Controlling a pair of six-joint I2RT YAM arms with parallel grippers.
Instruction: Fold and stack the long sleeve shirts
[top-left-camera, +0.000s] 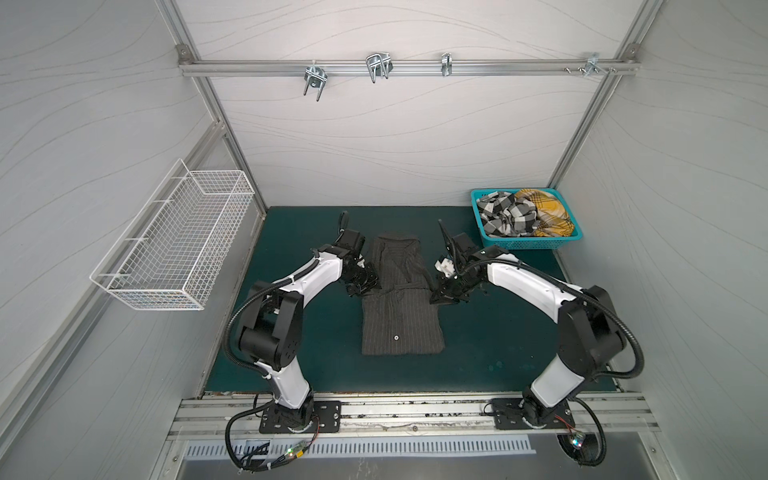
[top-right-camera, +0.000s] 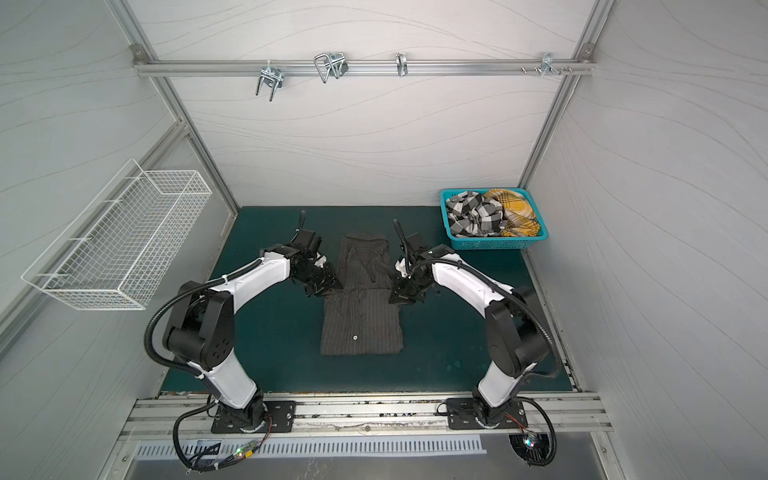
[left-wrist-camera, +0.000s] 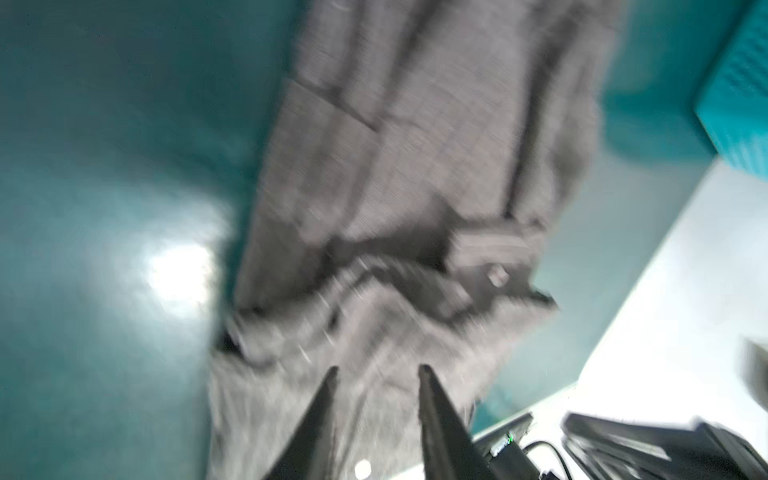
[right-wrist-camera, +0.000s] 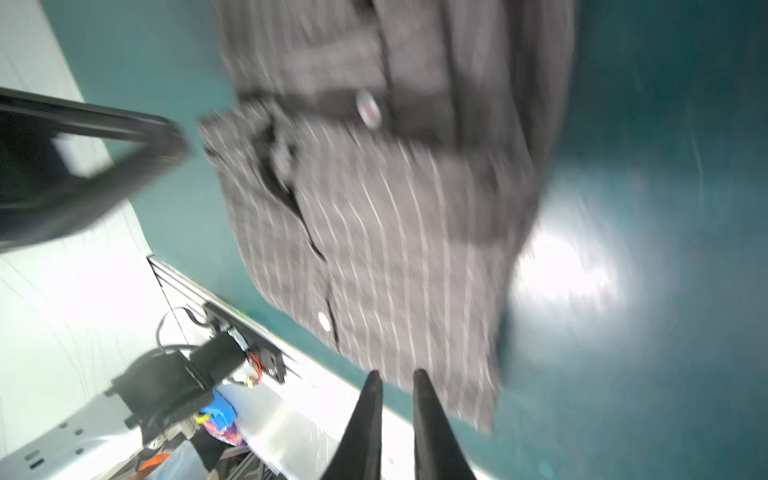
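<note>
The grey pinstriped shirt lies mid-way across the desk, long axis near to far. The left hand flanks its left edge, the right hand its right, equally near; both narrowly parted, holding nothing

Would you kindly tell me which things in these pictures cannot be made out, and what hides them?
- Both top views: anything under the checked shirt and yellow plaid shirt, hidden by them and the basket wall.
- Both wrist views: motion blur; whether the left gripper or right gripper touches the pinstriped shirt is unclear.
</note>
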